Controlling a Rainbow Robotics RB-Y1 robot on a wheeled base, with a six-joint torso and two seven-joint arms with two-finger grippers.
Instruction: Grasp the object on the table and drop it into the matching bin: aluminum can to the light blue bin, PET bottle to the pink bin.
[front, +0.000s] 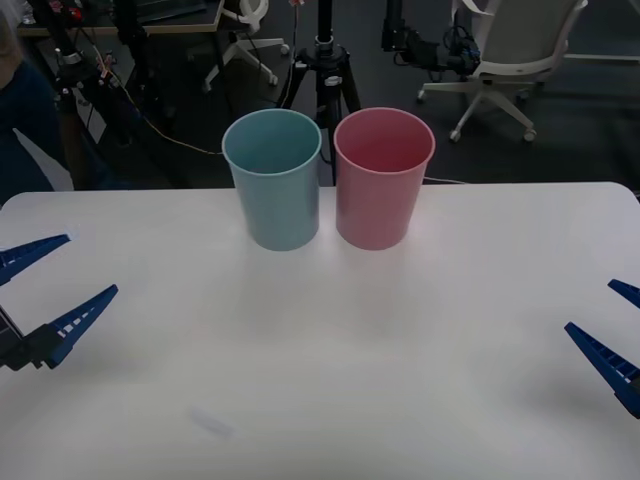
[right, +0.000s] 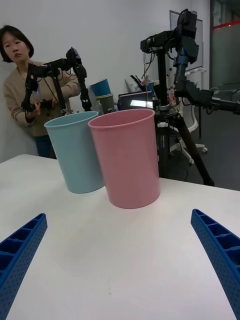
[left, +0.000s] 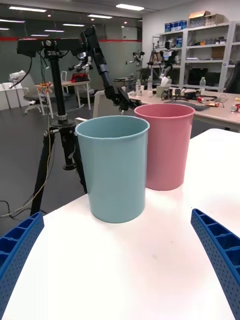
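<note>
Toward the upper middle of the front view, the tall pale blue plastic round bin and the tall pink plastic round bin stand upright side by side, rims nearly touching, on the wide flat white worktop. At the left edge of that frame the left tool hangs high over the worktop, its blue ribbed fingers spread apart. At the lower right edge the right tool likewise has its fingers apart, gripping nothing. Both tools sit well apart from the bins.
</note>
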